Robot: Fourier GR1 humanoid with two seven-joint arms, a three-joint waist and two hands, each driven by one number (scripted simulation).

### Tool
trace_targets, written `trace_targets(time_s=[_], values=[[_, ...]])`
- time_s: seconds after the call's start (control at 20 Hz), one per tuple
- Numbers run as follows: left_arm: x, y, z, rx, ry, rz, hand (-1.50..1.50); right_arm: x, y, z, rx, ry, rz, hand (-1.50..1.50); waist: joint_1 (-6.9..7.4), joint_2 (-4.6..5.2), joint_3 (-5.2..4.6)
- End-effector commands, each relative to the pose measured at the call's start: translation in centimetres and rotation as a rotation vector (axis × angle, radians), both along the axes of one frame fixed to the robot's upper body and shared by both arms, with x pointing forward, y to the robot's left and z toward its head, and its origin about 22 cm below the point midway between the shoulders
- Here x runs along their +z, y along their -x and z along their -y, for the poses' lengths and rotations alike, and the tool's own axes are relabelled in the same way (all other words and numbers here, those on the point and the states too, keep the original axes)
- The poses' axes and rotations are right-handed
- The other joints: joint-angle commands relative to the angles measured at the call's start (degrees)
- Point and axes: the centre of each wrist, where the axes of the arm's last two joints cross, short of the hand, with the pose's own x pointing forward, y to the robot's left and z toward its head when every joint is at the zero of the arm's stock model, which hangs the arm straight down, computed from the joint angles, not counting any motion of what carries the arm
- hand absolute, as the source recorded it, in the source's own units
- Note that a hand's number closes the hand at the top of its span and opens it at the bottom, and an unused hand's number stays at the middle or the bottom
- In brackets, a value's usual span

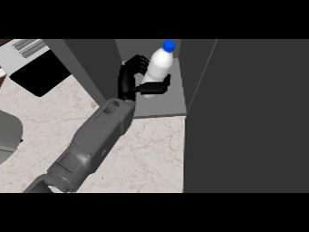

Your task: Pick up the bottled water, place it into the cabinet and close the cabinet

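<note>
Grey cabinet (158, 106) walls flank the held bottled water (159, 65).

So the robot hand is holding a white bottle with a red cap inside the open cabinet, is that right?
Not quite: the cap is blue, not red. The head view shows it. The rest holds: the robot hand is curled round the white bottle inside the open cabinet.

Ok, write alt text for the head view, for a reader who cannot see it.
A black hand on a grey forearm holds a white water bottle with a blue cap upright inside an open dark grey cabinet. The cabinet stands on a marble counter, with a toaster at the upper left.
</note>
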Motion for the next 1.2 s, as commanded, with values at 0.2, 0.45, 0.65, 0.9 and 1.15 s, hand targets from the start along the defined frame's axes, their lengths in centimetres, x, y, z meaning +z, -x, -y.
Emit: trace_targets(time_s=[0.2, 0.45, 0.65, 0.9, 1.15], values=[[2.8, -3.0, -1.9, 0.180, -0.246, -0.002, -1.50, 1.5, 0.1, 0.2, 0.017, -0.068, 0.020, -1.50, -0.91, 0.58, 0.01], [1.7, -2.3, -0.6, 0.216, -0.298, 0.051, -1.50, 1.1, 0.4, 0.2, 0.024, -0.075, 0.022, -1.50, -0.88, 0.45, -0.04], [3.2, -2.8, 0.0, 0.137, -0.202, 0.140, -1.50, 1.0, 0.1, 0.5, 0.058, -0.067, 0.031, -1.50, -1.46, 1.00, -0.12], [5.5, -3.3, -0.2, 0.028, 0.108, 0.307, 1.50, 1.5, 0.3, 0.1, 0.052, -0.068, 0.031, -1.50, 0.40, 0.49, -0.25], [5.0, -2.8, 0.8, -0.115, 0.192, 0.297, 1.50, 1.5, 0.2, -0.1, 0.044, -0.077, 0.020, -1.50, 1.08, -0.15, -0.07]])
